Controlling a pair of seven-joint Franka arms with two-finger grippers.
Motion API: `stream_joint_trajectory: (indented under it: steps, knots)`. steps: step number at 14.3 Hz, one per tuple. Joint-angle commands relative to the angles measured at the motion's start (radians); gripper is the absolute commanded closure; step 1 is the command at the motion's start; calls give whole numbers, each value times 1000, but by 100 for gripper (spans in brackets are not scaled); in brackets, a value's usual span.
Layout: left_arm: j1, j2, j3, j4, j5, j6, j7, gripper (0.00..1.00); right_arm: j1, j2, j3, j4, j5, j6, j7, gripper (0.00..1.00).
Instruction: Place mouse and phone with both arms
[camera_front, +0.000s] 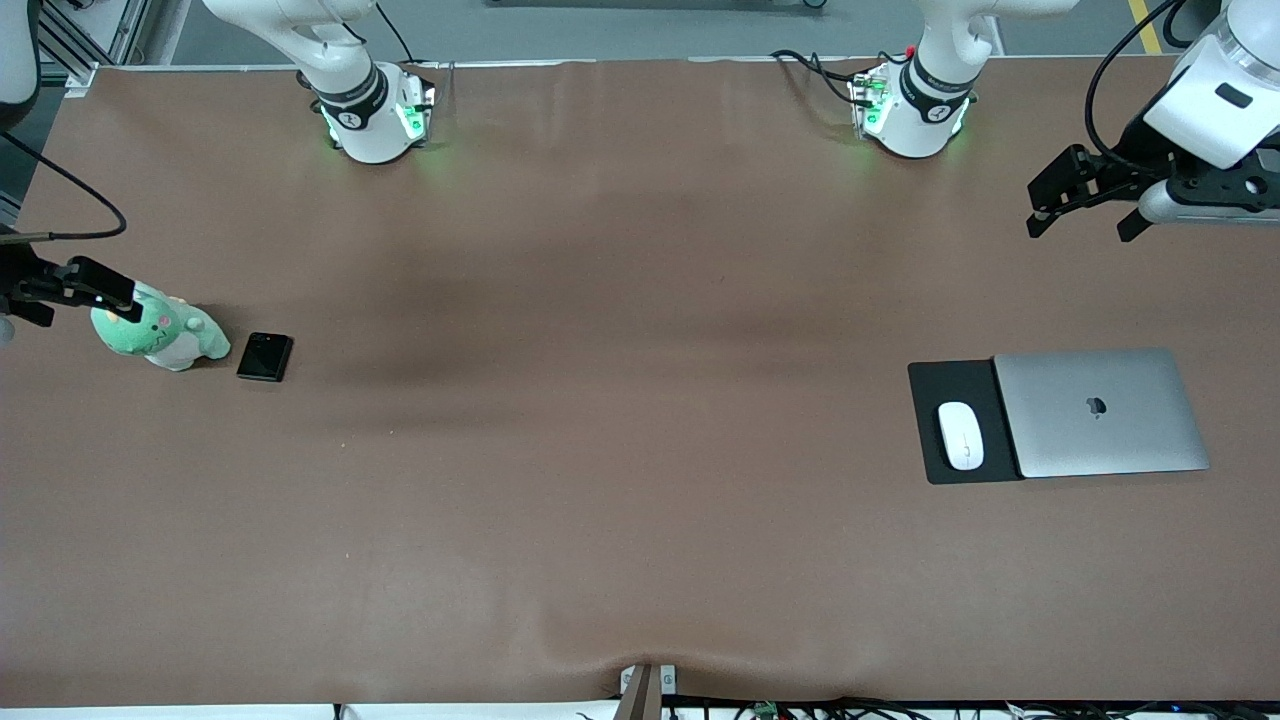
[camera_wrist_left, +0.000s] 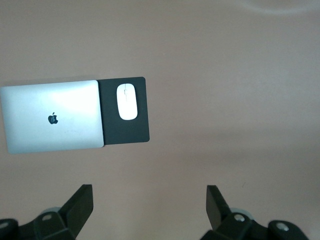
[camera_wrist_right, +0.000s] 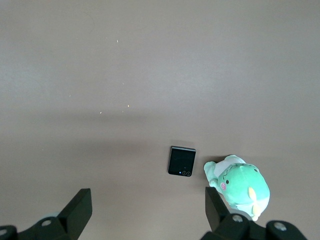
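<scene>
The white oval mouse (camera_front: 960, 435) (camera_wrist_left: 127, 101) lies on a black mat (camera_front: 935, 385) (camera_wrist_left: 125, 132) toward the left arm's end of the table. The small black phone (camera_front: 265, 357) (camera_wrist_right: 181, 161) lies flat on the brown table toward the right arm's end, beside a green plush toy. My left gripper (camera_front: 1085, 225) (camera_wrist_left: 148, 189) hangs open and empty over bare table at the left arm's end, apart from the mouse. My right gripper (camera_front: 80, 312) (camera_wrist_right: 147, 191) hangs open and empty over the table's edge by the plush, apart from the phone.
A closed silver laptop (camera_front: 1100, 412) (camera_wrist_left: 50, 117) lies partly on the mat, beside the mouse. The green plush toy (camera_front: 165, 335) (camera_wrist_right: 240, 187) sits between the phone and the table's end. Brown cloth (camera_front: 620, 400) covers the table.
</scene>
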Motion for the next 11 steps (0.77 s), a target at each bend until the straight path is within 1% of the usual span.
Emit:
stream_joint_trajectory:
  steps: [1, 4, 5, 7, 8, 10, 11]
  knots:
    - [-12, 49, 13, 58, 3, 4, -3, 0, -14, -35, 9, -60, 25, 39, -25, 0]
    - [3, 161, 7, 218, 27, -68, -1, 0, -8, -40, 9, -63, 26, 44, -25, 0]
    - [3, 171, 6, 229, 32, -71, -3, 0, -11, -40, 9, -63, 43, 44, -25, 0]
    - [-3, 165, 1, 221, 30, -71, -16, 0, -14, -38, 7, -63, 59, 42, -25, 0]
    - [-2, 162, -14, 218, 32, -76, -21, 0, -14, -37, 7, -63, 59, 44, -25, 0]
    - [-3, 142, -26, 183, 47, -96, -81, 0, -12, -37, 7, -63, 59, 44, -25, 0]
    - [1, 114, -48, 159, 56, -93, -87, 0, -12, -37, 7, -63, 59, 44, -25, 0]
